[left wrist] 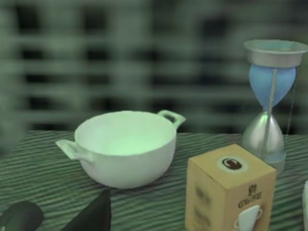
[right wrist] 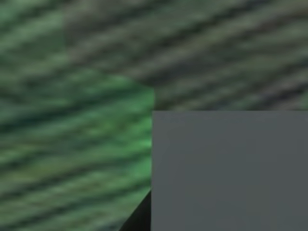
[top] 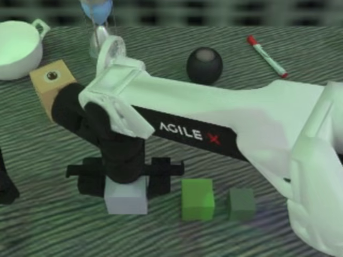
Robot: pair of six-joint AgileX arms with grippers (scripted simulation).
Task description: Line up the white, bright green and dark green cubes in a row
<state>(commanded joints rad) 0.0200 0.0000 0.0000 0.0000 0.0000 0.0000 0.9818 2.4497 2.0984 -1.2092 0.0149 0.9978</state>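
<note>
The right gripper (top: 127, 182) held the white cube (top: 127, 198); best set square, at nine o'clock of the bright green cube (top: 198, 199).

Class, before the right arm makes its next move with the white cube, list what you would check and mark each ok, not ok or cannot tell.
1. Right gripper directly over the white cube: ok.
2. Fingers closed on the cube: cannot tell.
3. Bright green cube and dark green cube side by side, apart: ok.
4. White cube level with that row: ok, roughly.
5. Cardboard box clear of the row: ok.
6. Left arm parked at the left edge: ok.
</note>
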